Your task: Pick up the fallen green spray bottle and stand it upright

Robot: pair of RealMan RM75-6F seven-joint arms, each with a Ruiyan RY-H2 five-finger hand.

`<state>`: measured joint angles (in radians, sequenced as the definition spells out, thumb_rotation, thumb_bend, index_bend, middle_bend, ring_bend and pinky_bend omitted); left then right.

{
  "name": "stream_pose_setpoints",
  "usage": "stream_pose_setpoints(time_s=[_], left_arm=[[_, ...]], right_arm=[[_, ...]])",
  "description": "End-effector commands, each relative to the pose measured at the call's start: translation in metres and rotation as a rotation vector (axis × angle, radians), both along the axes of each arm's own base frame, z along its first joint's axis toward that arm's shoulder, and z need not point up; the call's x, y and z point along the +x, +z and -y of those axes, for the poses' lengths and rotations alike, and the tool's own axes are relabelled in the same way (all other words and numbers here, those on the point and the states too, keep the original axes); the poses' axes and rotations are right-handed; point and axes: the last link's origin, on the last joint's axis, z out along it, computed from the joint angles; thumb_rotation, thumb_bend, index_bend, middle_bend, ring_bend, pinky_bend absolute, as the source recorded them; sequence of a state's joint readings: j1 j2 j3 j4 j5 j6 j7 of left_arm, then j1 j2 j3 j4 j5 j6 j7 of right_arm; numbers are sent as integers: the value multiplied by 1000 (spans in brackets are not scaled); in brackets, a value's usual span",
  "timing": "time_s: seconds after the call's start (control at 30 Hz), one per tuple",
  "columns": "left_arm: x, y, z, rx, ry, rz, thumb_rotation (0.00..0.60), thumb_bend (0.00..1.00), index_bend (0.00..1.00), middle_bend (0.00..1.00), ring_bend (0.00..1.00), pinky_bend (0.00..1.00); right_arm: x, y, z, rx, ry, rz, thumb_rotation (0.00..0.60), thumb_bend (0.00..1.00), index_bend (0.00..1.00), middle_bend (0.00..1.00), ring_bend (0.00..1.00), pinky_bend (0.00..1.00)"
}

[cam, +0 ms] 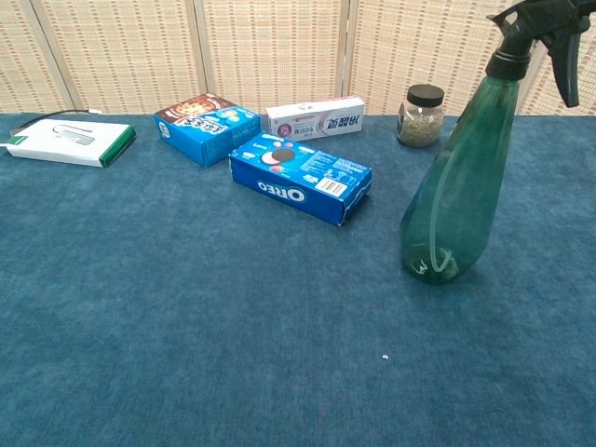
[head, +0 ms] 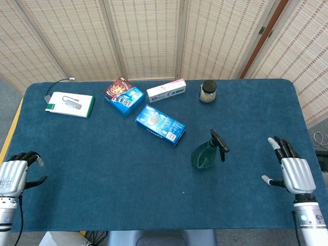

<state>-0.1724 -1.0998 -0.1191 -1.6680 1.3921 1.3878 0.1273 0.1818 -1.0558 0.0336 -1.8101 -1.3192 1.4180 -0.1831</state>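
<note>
The green spray bottle [head: 205,154] [cam: 456,196] stands upright on the blue table, right of the middle, with its black trigger head on top. My right hand [head: 293,169] is near the table's right front corner, well apart from the bottle, fingers spread and holding nothing. Over at the left front corner, my left hand [head: 14,174] holds nothing, its fingers apart and slightly curled. Neither hand shows in the chest view.
An Oreo box [head: 160,124] [cam: 300,176] lies left of and behind the bottle. Further back are a blue snack box [head: 124,96], a toothpaste box [head: 166,90], a small jar [head: 207,91] and a white and green box [head: 70,104] at the far left.
</note>
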Motion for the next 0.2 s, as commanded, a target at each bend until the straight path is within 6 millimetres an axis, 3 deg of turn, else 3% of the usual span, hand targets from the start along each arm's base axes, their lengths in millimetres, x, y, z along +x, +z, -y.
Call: stream_pose_setpoints(time_s=[0.03, 0.2], left_arm=[[2, 0, -2, -1, 3, 6, 600, 0, 530, 398, 357, 378], [3, -3, -4, -10, 10, 6, 600, 0, 530, 398, 357, 378]], right_arm=[[-5, 5, -4, -3, -34, -17, 600, 0, 21, 54, 58, 296], [-9, 6, -2, -2, -40, -6, 600, 0, 21, 54, 58, 296]])
